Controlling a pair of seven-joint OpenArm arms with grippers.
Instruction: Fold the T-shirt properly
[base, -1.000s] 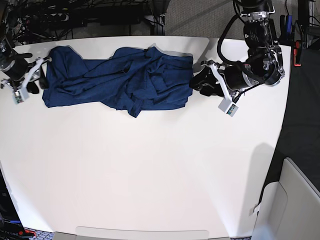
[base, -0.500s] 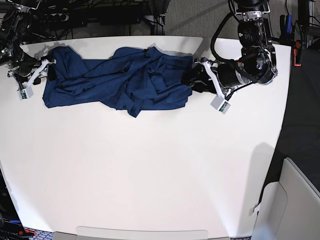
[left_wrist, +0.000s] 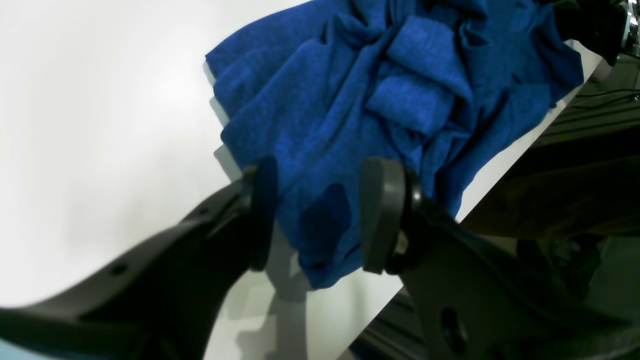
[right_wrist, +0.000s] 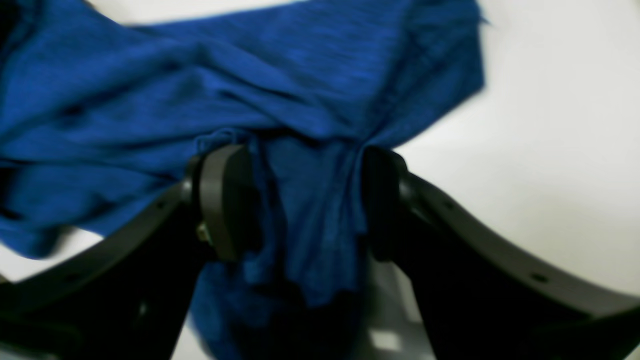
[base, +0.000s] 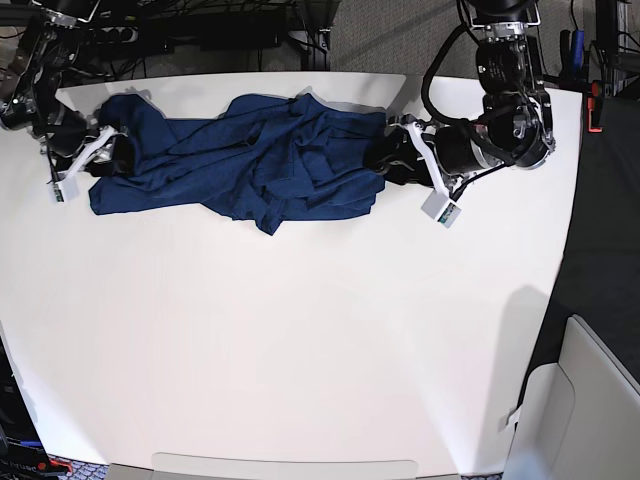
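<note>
The left gripper (left_wrist: 320, 220) is spread astride the T-shirt (base: 240, 160) hem at the far right; the right gripper (right_wrist: 300, 205) is spread around a fold at far left. The white table (base: 300, 350) is bare nearward.

You have the T-shirt (base: 250, 160) as soft, matt, heathered knit cloth (creased all over). The table (base: 300, 340) under it looks smooth and faintly glossy; the finger pads (left_wrist: 381, 215) look like matt black plastic.
</note>
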